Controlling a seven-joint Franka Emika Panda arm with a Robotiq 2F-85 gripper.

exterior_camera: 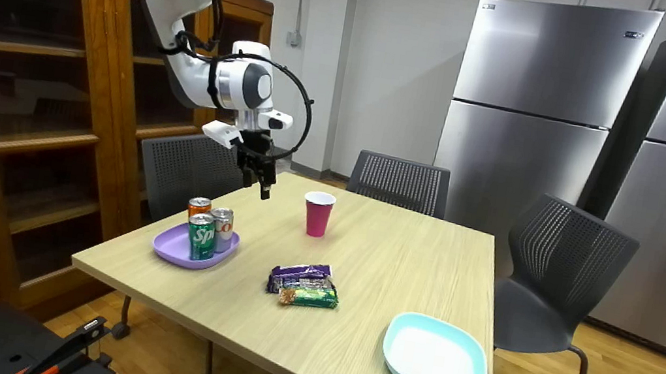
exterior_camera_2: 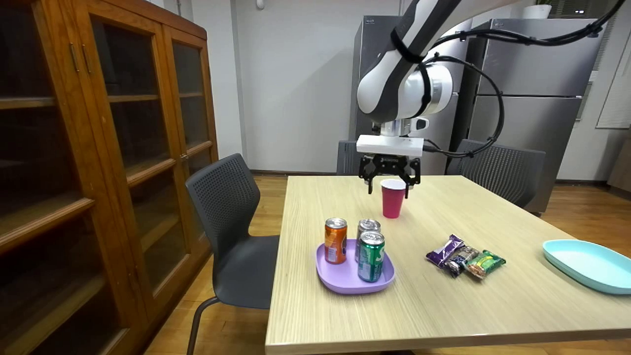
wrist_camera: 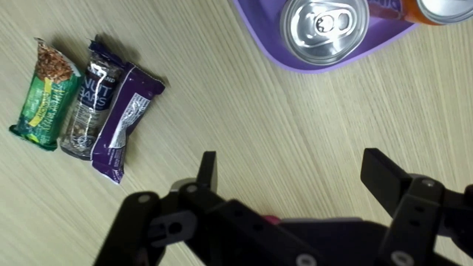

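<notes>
My gripper (wrist_camera: 289,157) is open above the table, with nothing between its fingertips. In both exterior views it hangs in the air near the pink cup (exterior_camera: 317,219), which has a white rim and stands upright on the table. From an exterior view the jaws overlap the cup (exterior_camera_2: 393,204), but the side-on exterior view shows them apart from it. In the wrist view only a pink sliver of the cup (wrist_camera: 271,219) shows behind the gripper body. A purple plate (exterior_camera_2: 340,286) carries an orange can (exterior_camera_2: 335,241), a silver can (exterior_camera: 222,230) and a green can (exterior_camera_2: 371,257), all upright.
Three snack bars lie side by side on the table: a purple bar (wrist_camera: 123,118), a nut bar (wrist_camera: 92,103) and a green bar (wrist_camera: 48,96). A light-blue plate (exterior_camera: 436,361) sits near a table edge. Dark chairs (exterior_camera: 399,184) surround the table; a wooden cabinet (exterior_camera_2: 133,123) stands beyond.
</notes>
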